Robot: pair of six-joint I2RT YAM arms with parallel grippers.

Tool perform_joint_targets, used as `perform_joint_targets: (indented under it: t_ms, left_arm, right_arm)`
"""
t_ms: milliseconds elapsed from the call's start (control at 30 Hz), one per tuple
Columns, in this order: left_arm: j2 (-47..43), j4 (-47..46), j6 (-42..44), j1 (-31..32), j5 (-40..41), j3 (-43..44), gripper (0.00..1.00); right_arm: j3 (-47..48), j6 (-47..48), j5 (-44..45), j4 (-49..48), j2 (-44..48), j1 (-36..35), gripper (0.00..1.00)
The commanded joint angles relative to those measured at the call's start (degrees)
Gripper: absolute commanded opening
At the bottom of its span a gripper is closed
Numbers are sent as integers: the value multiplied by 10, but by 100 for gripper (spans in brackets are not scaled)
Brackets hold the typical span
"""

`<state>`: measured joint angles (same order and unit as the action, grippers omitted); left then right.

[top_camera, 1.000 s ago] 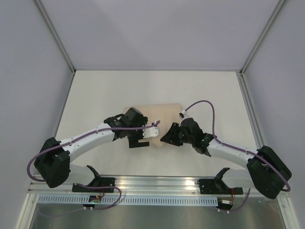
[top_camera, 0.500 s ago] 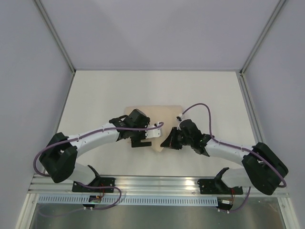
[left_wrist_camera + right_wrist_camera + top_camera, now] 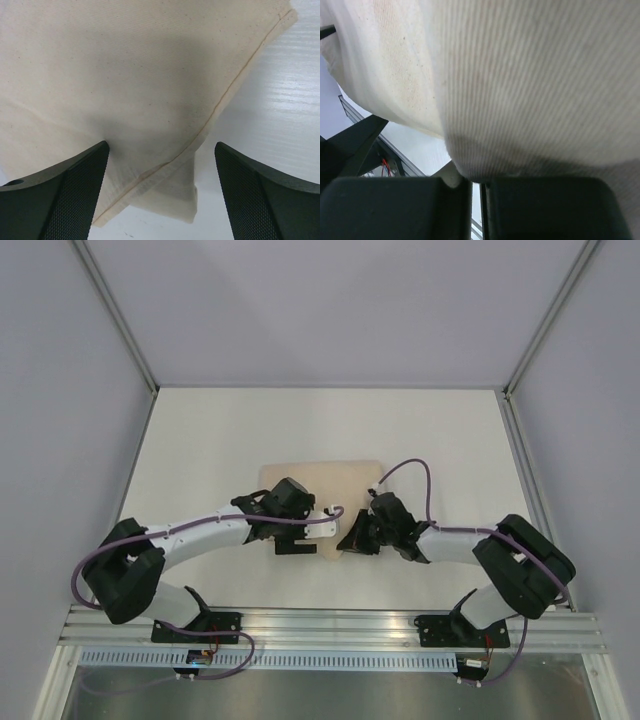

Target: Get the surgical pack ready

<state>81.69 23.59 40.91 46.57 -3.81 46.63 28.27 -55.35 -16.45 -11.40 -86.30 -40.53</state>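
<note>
From above, the tan woven cloth wrap sheet (image 3: 322, 480) lies on the white tabletop (image 3: 220, 430). The left pincer (image 3: 297, 537) hangs over the sheet's near left edge. The right pincer (image 3: 352, 538) sits at its near right edge.

In the left wrist view, the left pincer (image 3: 160, 150) is spread wide, with its 2 black ribbed fingers (image 3: 60, 195) on either side of the sheet's (image 3: 125, 70) hemmed corner. A second layer shows beneath the hem.

In the right wrist view, the right pincer (image 3: 477, 200) is pressed together, pinching a fold of the sheet (image 3: 530, 85). The sheet drapes over the pincer's fingers, its edge lifted off the tabletop (image 3: 415, 145)
</note>
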Motion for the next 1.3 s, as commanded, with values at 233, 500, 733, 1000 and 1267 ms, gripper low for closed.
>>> perform_joint_targets:
  t_ms: [233, 500, 733, 1000, 1267]
  left_arm:
    - [-30, -137, 37, 35, 76, -72, 83]
    - [-73, -124, 14, 42, 67, -73, 56]
    - [-73, -97, 8, 42, 52, -59, 62]
    - [-75, -94, -1, 42, 54, -46, 52]
    - [-58, -92, 1, 42, 57, -44, 17]
  right_arm:
    - [-18, -19, 57, -42, -1, 0, 4]
    - [-11, -17, 58, -38, -2, 0, 3]
    - [-9, -16, 60, -33, 6, 0, 3]
    - [-3, -10, 67, -14, 19, 0, 4]
    - [1, -11, 68, -10, 23, 0, 6]
